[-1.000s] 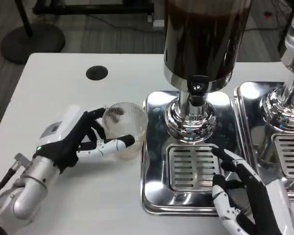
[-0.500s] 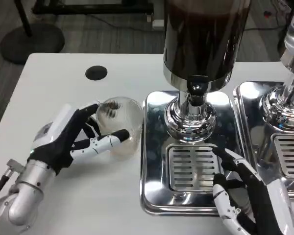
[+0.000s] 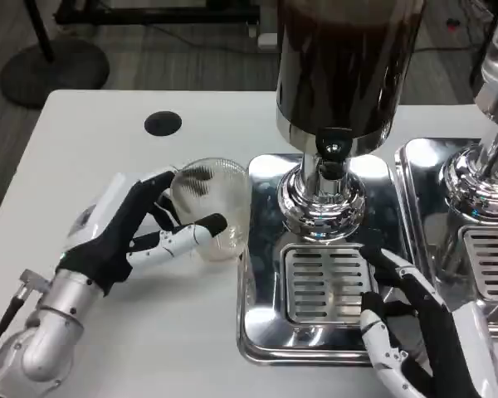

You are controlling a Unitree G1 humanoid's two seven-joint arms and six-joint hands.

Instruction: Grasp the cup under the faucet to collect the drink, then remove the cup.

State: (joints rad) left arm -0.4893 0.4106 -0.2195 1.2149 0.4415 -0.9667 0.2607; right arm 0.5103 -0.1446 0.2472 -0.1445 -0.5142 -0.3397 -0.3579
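A clear ribbed plastic cup (image 3: 213, 204) is held just above the white table just left of the steel drip tray (image 3: 261, 274). My left hand (image 3: 129, 228) holds it, thumb across its front and fingers behind its left side. The faucet (image 3: 330, 162) of the dark drink dispenser (image 3: 347, 58) hangs over the tray's slotted grate (image 3: 328, 282), to the right of the cup. My right hand (image 3: 419, 332) lies at the tray's front right corner with its fingers apart and nothing in it.
A second dispenser with its own steel tray (image 3: 473, 224) stands at the right edge. A round black hole (image 3: 163, 123) marks the table behind the cup. Bare tabletop stretches to the left and front of my left arm.
My left hand has lifted the cup a little. The right hand has stayed in place.
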